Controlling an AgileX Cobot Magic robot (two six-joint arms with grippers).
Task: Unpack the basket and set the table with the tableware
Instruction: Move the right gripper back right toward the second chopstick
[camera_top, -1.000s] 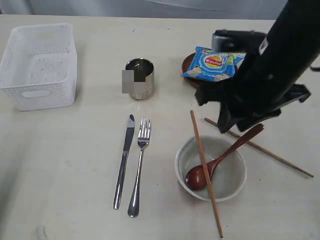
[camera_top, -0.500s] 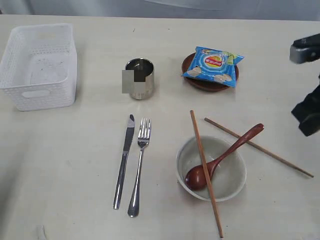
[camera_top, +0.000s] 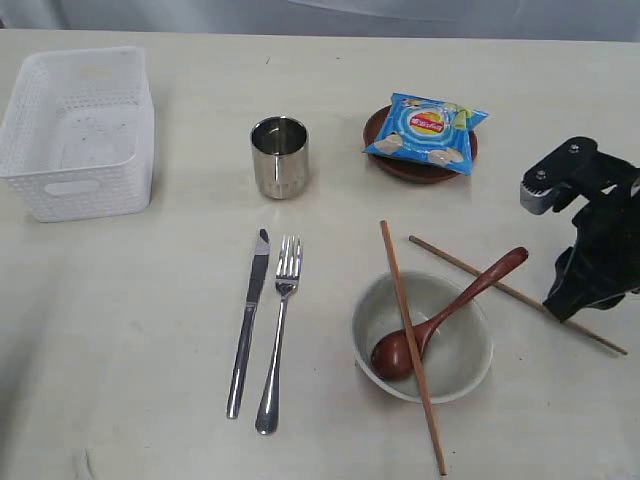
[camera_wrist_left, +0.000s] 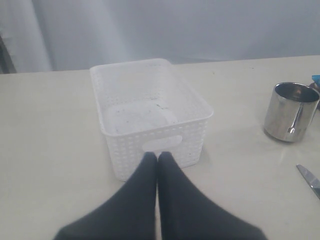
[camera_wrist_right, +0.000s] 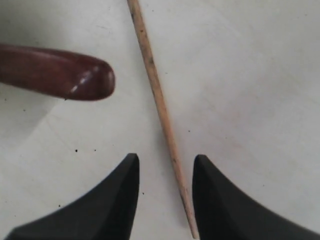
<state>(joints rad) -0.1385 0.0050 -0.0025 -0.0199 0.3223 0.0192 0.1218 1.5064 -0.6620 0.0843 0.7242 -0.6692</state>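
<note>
I see right gripper (camera_wrist_right: 165, 160) jaws apart, straddling a chopstick (camera_wrist_right: 155, 90) near the spoon handle (camera_wrist_right: 60, 72); left gripper (camera_wrist_left: 157, 156) closed, empty, facing basket (camera_wrist_left: 130, 150).

2: chopsticks (camera_top: 390, 250); 1: basket (camera_top: 80, 190), cup (camera_top: 279, 157), knife (camera_top: 247, 325), fork (camera_top: 277, 340), bowl (camera_top: 465, 360), spoon (camera_top: 460, 304), plate (camera_top: 420, 173), bag (camera_top: 428, 128)

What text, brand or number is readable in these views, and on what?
On the blue chip bag: a round red-and-yellow logo, its lettering too small and blurred to read.
On the steel cup, basket, bowl, knife and fork: no markings visible.
Neither wrist view shows any legible text.
</note>
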